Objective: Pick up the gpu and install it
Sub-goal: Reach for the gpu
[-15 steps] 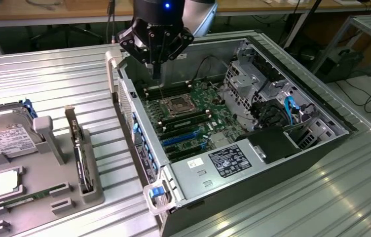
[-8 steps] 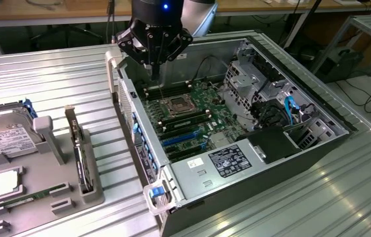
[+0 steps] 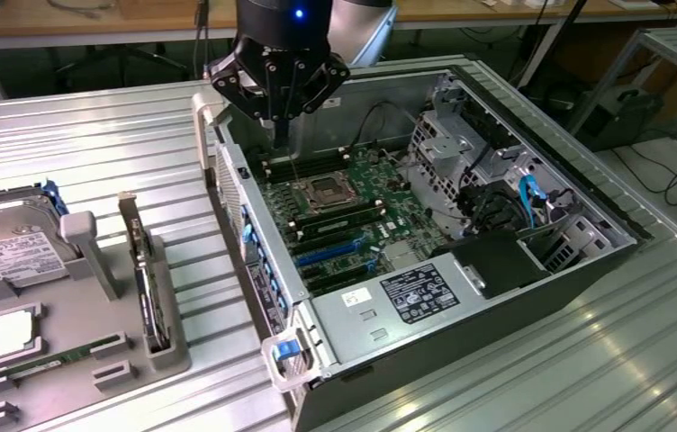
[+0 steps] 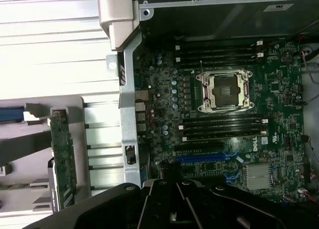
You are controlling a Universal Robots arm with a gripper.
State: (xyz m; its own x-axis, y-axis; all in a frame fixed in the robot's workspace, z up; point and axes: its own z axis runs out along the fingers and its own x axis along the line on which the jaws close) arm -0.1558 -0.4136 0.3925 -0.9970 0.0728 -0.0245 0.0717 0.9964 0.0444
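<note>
A: What sits under the gripper [image 3: 278, 126]?
B: The open computer case [image 3: 495, 351], directly below it. Its jaws are pressed together, carrying nothing.
A: And the gpu [image 3: 144, 270]?
B: Well off to the gripper's side, outside the case, standing on edge in a grey holder [image 3: 170, 351], untouched.
A: How would it handle?
B: Light, stiff, fragile, I'd judge; pinch its bare upper edge, away from the silver bracket [image 3: 126, 211].

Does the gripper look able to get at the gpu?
Probably yes: the gpu stands upright in its gray holder with nothing over it; the gripper, shut, hangs above the case.
</note>
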